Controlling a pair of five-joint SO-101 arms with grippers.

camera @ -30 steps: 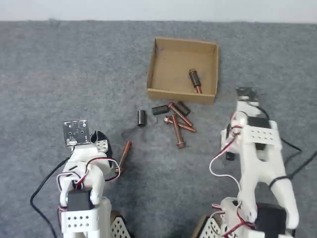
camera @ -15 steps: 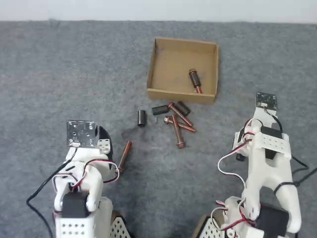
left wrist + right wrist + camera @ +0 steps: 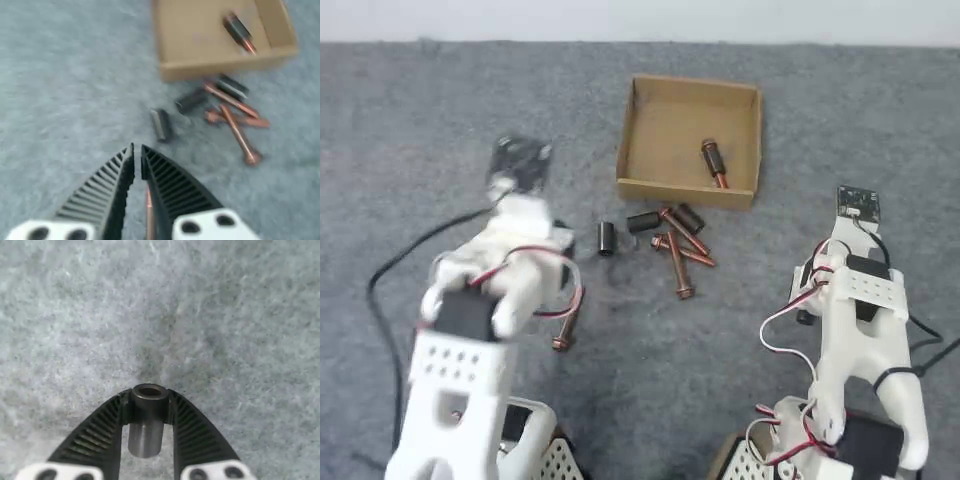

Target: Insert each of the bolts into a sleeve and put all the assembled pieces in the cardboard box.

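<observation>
My left pincer (image 3: 137,148): nearly together, empty, swung forward over the bolt (image 3: 565,328); my right pincer (image 3: 148,396): clamped on sleeve (image 3: 145,435), insertion pending

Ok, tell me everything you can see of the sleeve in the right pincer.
The sleeve is a short, dark, metal-looking tube with a smooth wall and an open bore at its far end. It sits lengthwise between the ribbed black fingers of the right pincer, gripped on both sides near that end, over the grey carpet.
</observation>
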